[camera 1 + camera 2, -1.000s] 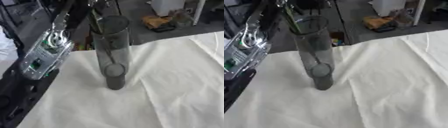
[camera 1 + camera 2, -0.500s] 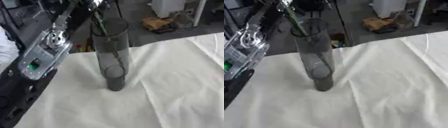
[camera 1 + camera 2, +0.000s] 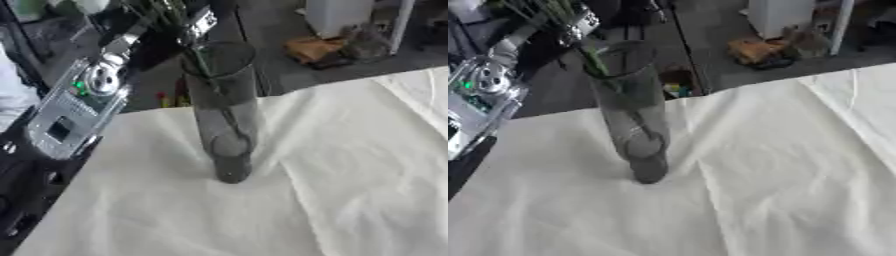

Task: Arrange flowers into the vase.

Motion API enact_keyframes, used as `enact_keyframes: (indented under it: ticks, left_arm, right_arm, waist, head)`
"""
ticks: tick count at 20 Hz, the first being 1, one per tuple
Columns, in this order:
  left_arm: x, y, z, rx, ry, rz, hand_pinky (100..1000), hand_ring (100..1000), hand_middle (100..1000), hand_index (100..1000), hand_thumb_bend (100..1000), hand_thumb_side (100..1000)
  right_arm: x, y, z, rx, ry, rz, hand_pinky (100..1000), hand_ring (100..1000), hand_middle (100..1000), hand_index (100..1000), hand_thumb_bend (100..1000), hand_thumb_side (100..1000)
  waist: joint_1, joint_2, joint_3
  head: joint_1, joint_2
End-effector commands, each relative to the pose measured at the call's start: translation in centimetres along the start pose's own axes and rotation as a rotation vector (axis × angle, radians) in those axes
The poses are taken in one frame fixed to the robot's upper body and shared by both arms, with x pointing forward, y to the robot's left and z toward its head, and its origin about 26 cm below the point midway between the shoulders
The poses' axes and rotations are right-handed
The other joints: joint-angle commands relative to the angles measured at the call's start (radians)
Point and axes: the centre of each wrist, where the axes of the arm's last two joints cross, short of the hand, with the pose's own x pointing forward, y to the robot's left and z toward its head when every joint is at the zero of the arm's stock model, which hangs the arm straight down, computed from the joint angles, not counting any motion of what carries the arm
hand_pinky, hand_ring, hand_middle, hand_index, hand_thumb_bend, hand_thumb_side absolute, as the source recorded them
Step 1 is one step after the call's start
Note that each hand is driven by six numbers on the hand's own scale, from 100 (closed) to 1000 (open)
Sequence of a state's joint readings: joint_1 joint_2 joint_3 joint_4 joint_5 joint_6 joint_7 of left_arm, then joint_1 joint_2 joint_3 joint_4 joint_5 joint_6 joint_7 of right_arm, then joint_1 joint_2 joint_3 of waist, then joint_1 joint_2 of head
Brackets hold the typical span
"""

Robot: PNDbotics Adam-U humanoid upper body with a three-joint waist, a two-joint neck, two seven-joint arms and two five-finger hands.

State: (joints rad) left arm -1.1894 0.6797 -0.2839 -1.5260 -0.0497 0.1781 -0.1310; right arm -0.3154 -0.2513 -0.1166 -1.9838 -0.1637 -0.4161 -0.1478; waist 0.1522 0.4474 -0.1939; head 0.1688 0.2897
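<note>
A tall smoky glass vase point(image 3: 224, 115) stands upright on the white cloth point(image 3: 350, 165), left of the middle. Thin green flower stems point(image 3: 203, 67) slant down through its mouth into the lower part of the tube. My left hand point(image 3: 194, 24) is just above and left of the rim, fingers curled round the stems; its silver forearm point(image 3: 77, 107) runs down along the left side. The flower heads lie beyond the top edge of both views. My right hand shows in neither view.
The cloth-covered table ends along a slanted edge at the left, with my dark body point(image 3: 22, 205) below it. Beyond the far edge lies grey floor with a brown bundle point(image 3: 317, 50) and a white box point(image 3: 337, 15). Creases cross the cloth at the right.
My left hand has come lower toward the vase's mouth and the stems reach a little deeper into the glass. The vase has stayed in place.
</note>
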Motion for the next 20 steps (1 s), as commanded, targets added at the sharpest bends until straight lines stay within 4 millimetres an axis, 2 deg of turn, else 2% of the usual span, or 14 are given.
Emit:
enact_keyframes:
  ticks: [1,9,10,12,14,20]
  left_arm:
    - [0.4,2.1,0.4,-0.005,0.004,-0.079,740,909,898,1000,485,858]
    - [-0.3,3.1,0.8,-0.023,0.047,-0.147,757,918,909,1000,471,855]
    - [-0.4,3.3,0.8,-0.025,0.052,-0.155,757,918,909,1000,456,850]
    - [-0.6,3.4,0.8,-0.045,0.064,-0.167,767,923,913,1000,353,797]
    - [-0.7,3.7,0.8,-0.073,0.08,-0.175,765,923,909,1000,323,776]
    - [-1.0,4.6,0.7,-0.121,0.108,-0.228,773,926,902,964,399,832]
  right_arm:
    - [0.5,-0.3,-0.4,0.011,-0.014,0.008,875,840,642,926,100,974]
    - [0.5,-0.3,-0.4,0.01,-0.002,0.006,874,840,643,925,100,970]
    - [0.5,-0.3,-0.5,0.01,-0.002,0.005,874,839,642,925,100,969]
    - [0.5,-0.3,-0.5,0.006,-0.001,0.004,874,838,642,923,100,968]
    - [0.5,-0.3,-0.5,0.005,0.001,0.003,874,838,641,923,100,967]
    - [0.5,-0.3,-0.5,0.006,0.006,0.005,874,838,640,923,100,964]
  waist:
    - [-0.005,-0.033,0.005]
    - [0.005,-0.047,0.013]
    - [0.006,-0.048,0.012]
    - [0.008,-0.051,0.01]
    - [0.01,-0.053,0.01]
    - [0.015,-0.055,0.01]
  head:
    - [-0.007,0.006]
    - [-0.008,0.005]
    - [-0.008,0.005]
    - [-0.007,0.006]
    - [-0.007,0.007]
    - [-0.005,0.009]
